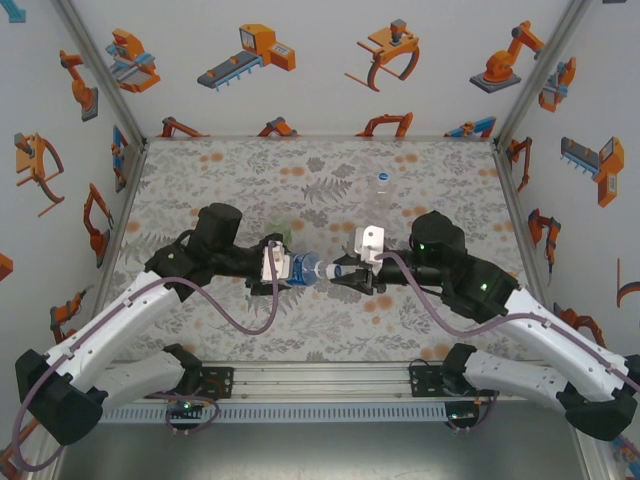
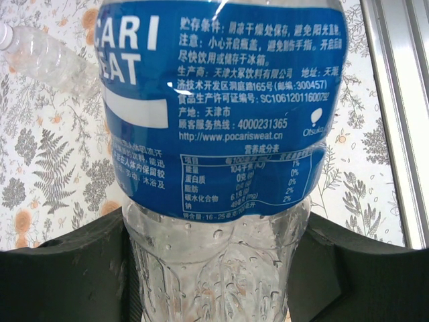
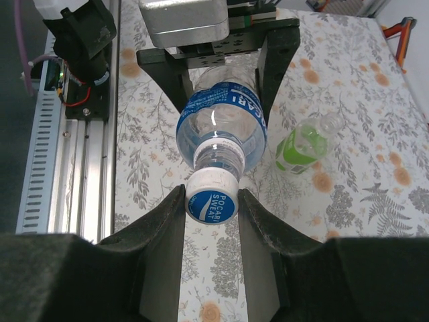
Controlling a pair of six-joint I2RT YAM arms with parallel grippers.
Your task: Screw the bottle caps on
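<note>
Cap (image 3: 212,203) between right jaws, at bottle (image 3: 221,121)

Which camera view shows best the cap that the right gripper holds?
The right wrist view: the cap sits large in the right gripper, at the bottle mouth. The top external view gives it as a tiny spot. The left wrist view faces the bottle's label.

Table (image 1: 200,330) has a grey fern and orange-flower cover. Green bottle (image 3: 301,144) lies near the middle, a bit left. Clear bottle (image 1: 382,184) is toward the far edge, right of centre.
</note>
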